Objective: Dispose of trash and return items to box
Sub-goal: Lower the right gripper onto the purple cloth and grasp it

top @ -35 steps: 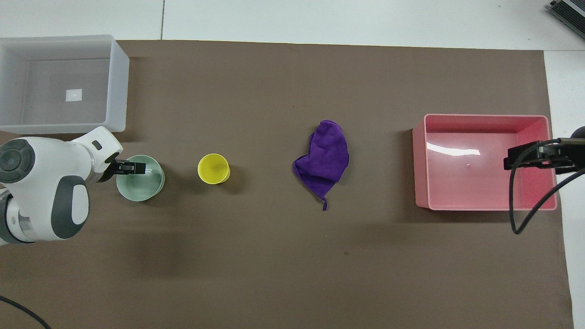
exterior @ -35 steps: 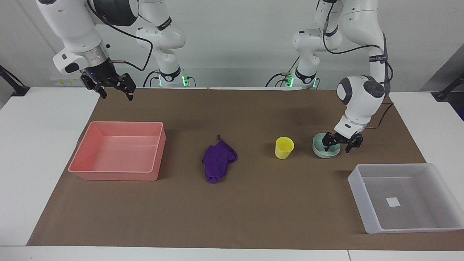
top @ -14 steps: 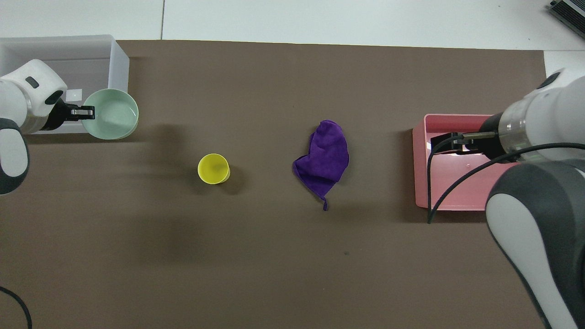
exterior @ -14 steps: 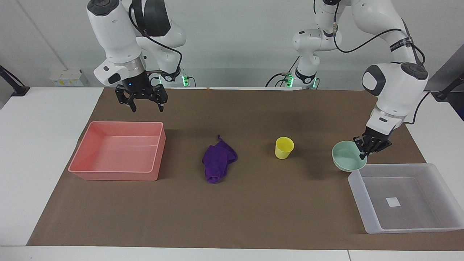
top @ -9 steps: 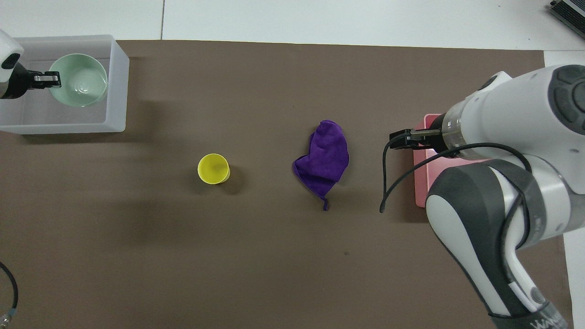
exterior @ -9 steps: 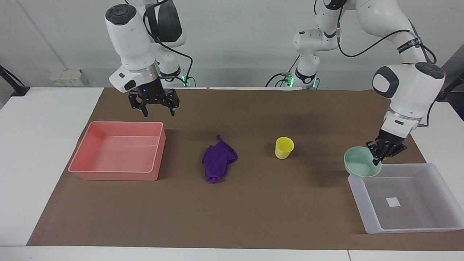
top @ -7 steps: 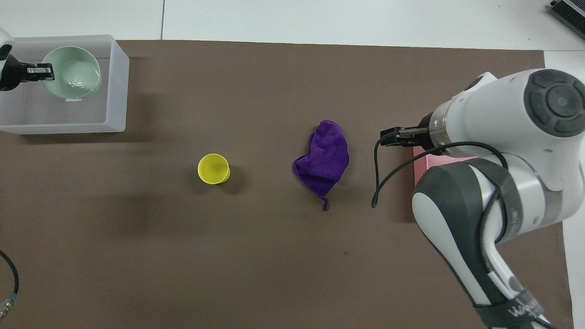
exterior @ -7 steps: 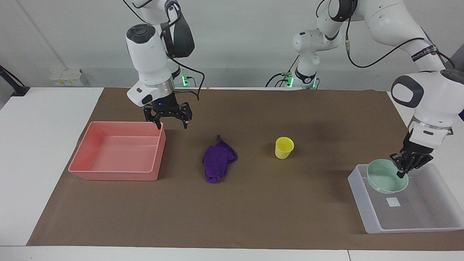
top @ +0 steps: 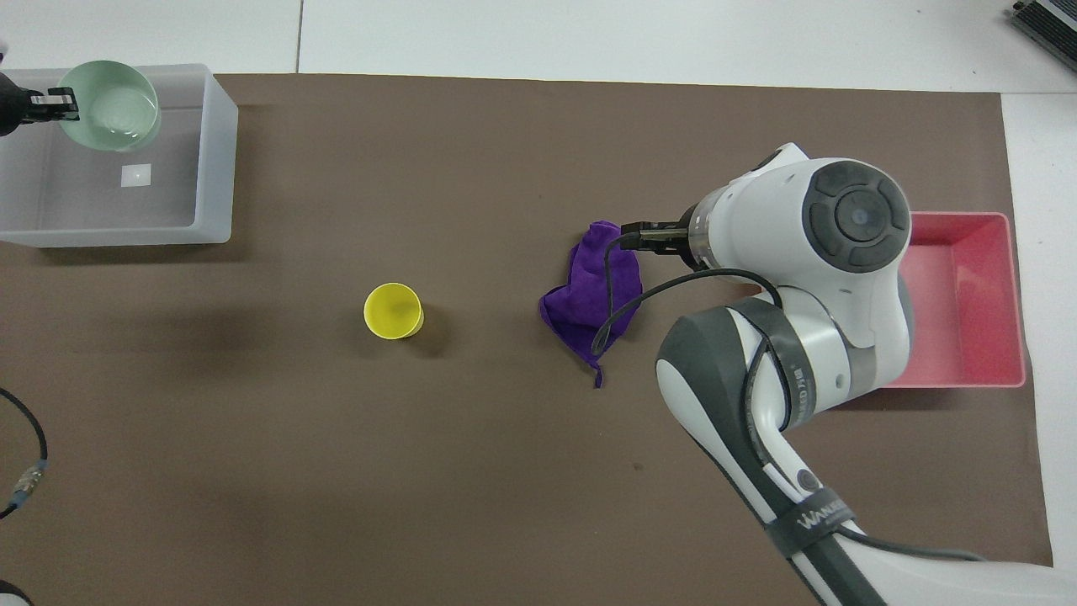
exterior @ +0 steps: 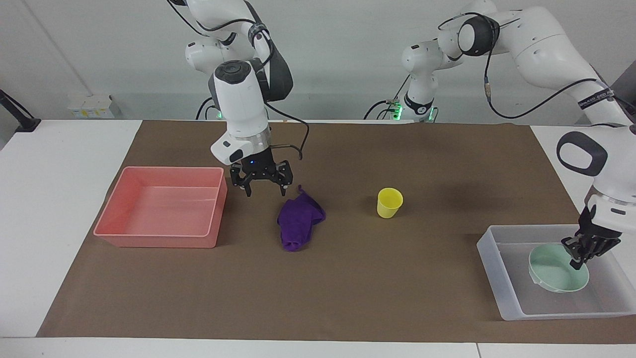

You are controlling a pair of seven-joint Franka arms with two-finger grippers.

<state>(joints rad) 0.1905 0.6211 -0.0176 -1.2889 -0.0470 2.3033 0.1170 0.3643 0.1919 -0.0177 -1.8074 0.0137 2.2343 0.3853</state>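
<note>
Purple cloth rag lies mid-mat, between the pink tray and the yellow cup.

Facing view: our right gripper hangs low with its fingers spread wide, empty, over the mat between the pink tray's corner and the rag. The rag sits just beside it, toward the left arm's end and a little farther from the robots. Its long axis runs roughly toward and away from the robots, thin tail at the robot end, close to the fingers. The left gripper is above the box, closed on the rim of the mint-green bowl. The bowl looks slightly tilted; it is held clear of the floor.

Overhead view: the right gripper shows together with its arm, dark tips overlapping the rag's edge toward the pink tray. The left gripper pinches the bowl over the box's part farthest from the robots. The cup stands alone between box and rag.

We judge the right arm is much nearer the rag and needs a short shift toward the cup before descending
</note>
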